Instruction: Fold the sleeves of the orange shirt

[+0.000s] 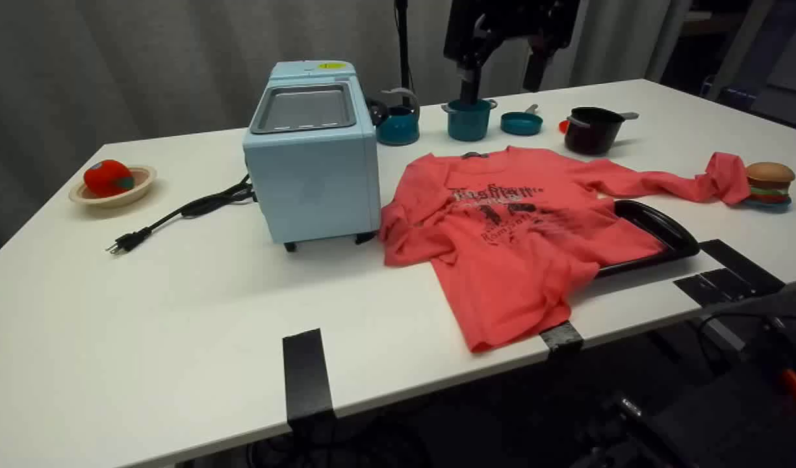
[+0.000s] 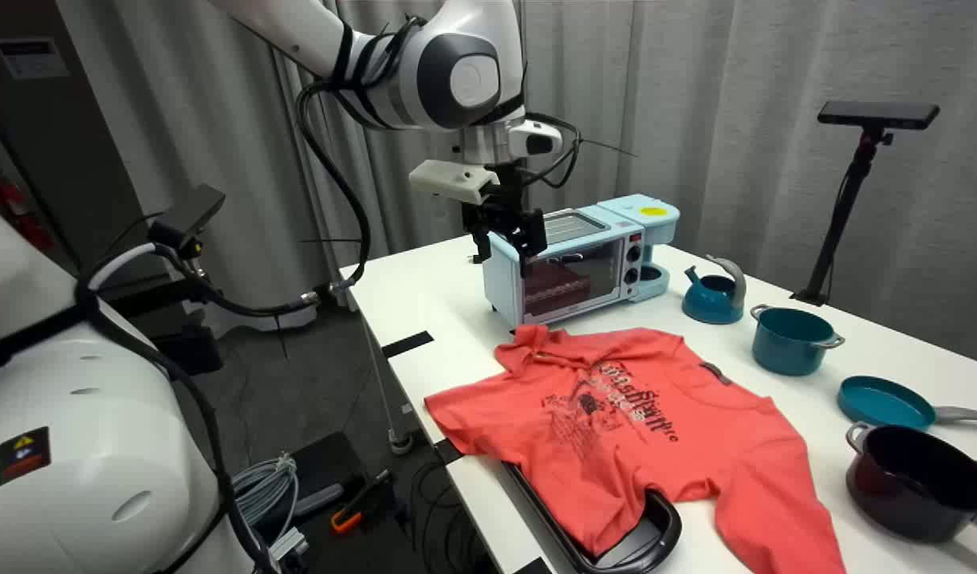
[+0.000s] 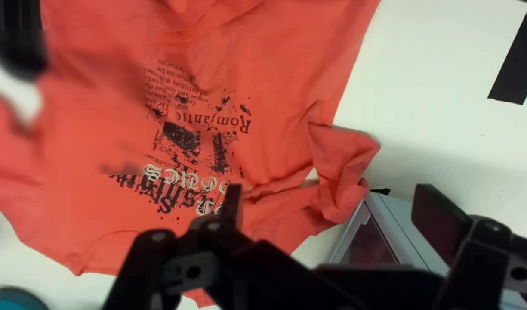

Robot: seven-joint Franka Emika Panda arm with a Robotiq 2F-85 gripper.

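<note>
Well, my claw (image 3: 330,211) hangs spread wide, gripping nothing; the orange shirt (image 1: 508,227) sprawls near the robot-side edge of the white desk (image 1: 196,312), partly over a black tray (image 1: 687,246); it should be soft and light, so I'd pinch a fold of the sleeve (image 3: 340,172) bunched beside the oven (image 1: 313,182); grey curtains (image 1: 196,65) hang beyond the far edge

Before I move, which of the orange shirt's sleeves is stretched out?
The outstretched sleeve is the one ending by the hamburger; the other sleeve lies bunched and doubled back beside the light-blue oven.
</note>
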